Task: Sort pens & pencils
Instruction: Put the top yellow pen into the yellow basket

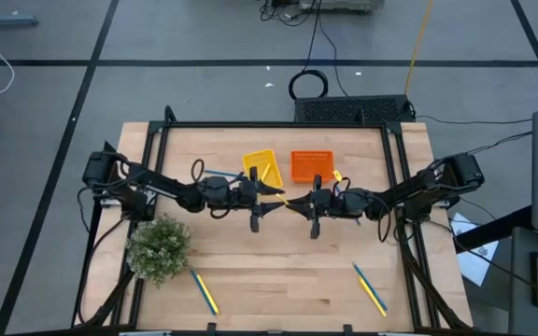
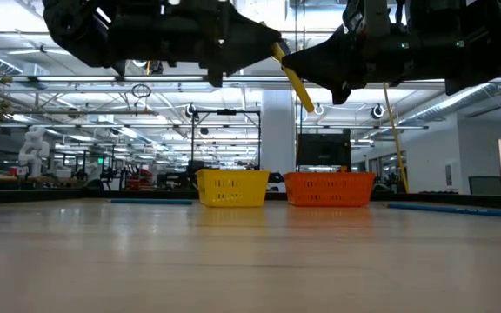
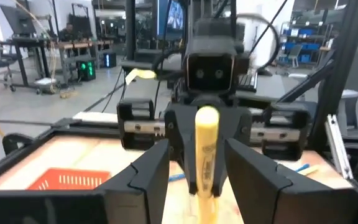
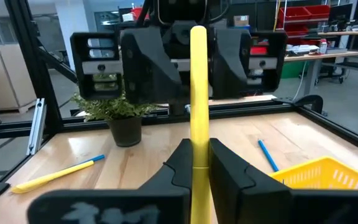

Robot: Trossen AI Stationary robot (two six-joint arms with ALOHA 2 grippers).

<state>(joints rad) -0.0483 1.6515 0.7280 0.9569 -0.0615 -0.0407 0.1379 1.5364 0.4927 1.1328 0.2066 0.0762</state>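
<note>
Yellow pencil [image 1: 286, 199] mid-air between both arms; pens and pencils [image 1: 204, 292] scattered on table.

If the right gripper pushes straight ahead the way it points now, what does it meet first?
The left gripper, most likely. The right gripper, shut on the pencil, faces it head-on over mid-table, and the pencil's far end reaches between the left's open fingers.

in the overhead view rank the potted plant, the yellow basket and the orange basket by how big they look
1. The potted plant looks largest.
2. The yellow basket and the orange basket look about alike; the arms overlap the yellow basket's near edge, so I won't rank them.
</note>
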